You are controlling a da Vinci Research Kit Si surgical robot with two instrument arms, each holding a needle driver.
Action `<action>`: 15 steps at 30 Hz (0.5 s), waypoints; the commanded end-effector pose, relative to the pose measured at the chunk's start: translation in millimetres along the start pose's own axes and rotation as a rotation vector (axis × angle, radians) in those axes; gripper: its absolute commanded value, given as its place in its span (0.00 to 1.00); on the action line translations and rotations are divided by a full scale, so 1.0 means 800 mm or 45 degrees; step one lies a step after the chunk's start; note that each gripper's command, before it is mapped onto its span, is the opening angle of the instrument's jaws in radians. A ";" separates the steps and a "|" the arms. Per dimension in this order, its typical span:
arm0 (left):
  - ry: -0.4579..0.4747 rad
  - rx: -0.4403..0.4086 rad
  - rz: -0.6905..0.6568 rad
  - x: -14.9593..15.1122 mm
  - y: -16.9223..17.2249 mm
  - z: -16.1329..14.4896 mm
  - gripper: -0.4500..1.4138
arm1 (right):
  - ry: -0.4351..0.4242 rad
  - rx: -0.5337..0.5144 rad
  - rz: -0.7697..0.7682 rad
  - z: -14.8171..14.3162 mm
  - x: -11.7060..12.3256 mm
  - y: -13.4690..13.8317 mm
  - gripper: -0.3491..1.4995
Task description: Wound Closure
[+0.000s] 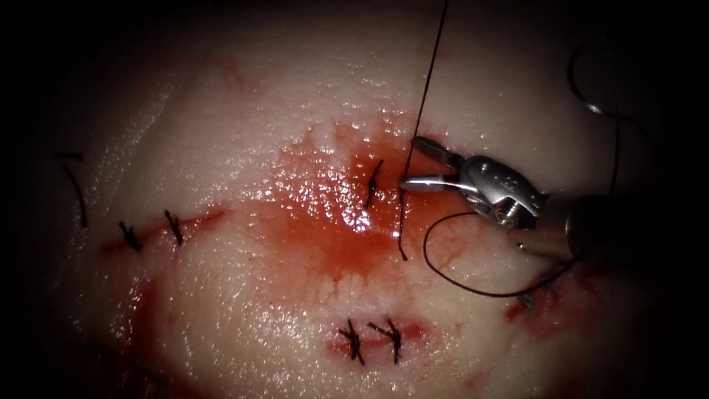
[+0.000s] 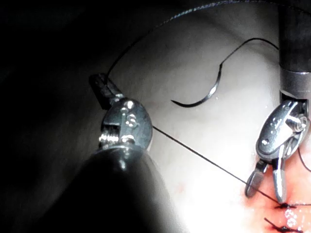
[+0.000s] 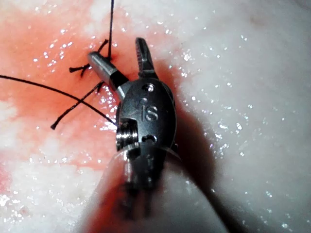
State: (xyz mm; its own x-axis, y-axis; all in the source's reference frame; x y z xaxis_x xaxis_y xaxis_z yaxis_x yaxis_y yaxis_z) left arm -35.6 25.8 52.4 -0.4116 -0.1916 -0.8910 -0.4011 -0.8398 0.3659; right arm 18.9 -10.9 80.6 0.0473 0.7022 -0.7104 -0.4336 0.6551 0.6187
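Holding my right tool [image 1: 410, 159] with jaws spread around the taut thread [image 1: 428, 74] beside a stitch [image 1: 373, 183], I see my left tool [image 2: 104, 87] pinching that thread, the needle [image 2: 201, 94] lying free on the tissue [image 1: 244, 111].

Right tool [image 1: 417, 161]: bright polished steel, two slim tapered fingers [image 3: 144, 57], inner faces finely ridged. Behind them a rounded steel wrist block [image 3: 146, 114], stamped with letters reading something like "IS". A threaded screw or pulley hub [image 3: 126, 137] sits at one side of the block. Behind that, a dark cylindrical shaft [image 1: 591, 225].

Left tool [image 2: 104, 90]: short, dark, blunt tip. Rounded shiny steel wrist housing [image 2: 125, 124] with faint stamped marks, not legible. A small pin shows at its side. Wide, smooth, dark grey shaft [image 2: 116, 189] follows.
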 end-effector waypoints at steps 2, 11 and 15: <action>0.002 0.004 0.004 -0.0005 -0.0002 0.0013 0.06 | 0.002 0.015 -0.006 0.0017 -0.0011 -0.0008 0.99; 0.005 0.002 0.009 0.0000 0.0002 0.0008 0.05 | -0.002 0.035 -0.028 0.0056 -0.0021 -0.0008 0.99; 0.016 0.000 0.015 0.0006 0.0006 0.0003 0.05 | -0.003 0.035 -0.032 0.0072 -0.0022 -0.0010 0.99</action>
State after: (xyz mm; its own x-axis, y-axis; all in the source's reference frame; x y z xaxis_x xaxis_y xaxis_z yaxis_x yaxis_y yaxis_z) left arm -35.7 24.7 51.8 -0.4077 -0.2057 -0.8896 -0.3953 -0.8385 0.3751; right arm 23.5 -10.9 82.8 0.0607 0.6858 -0.7253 -0.4100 0.6796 0.6083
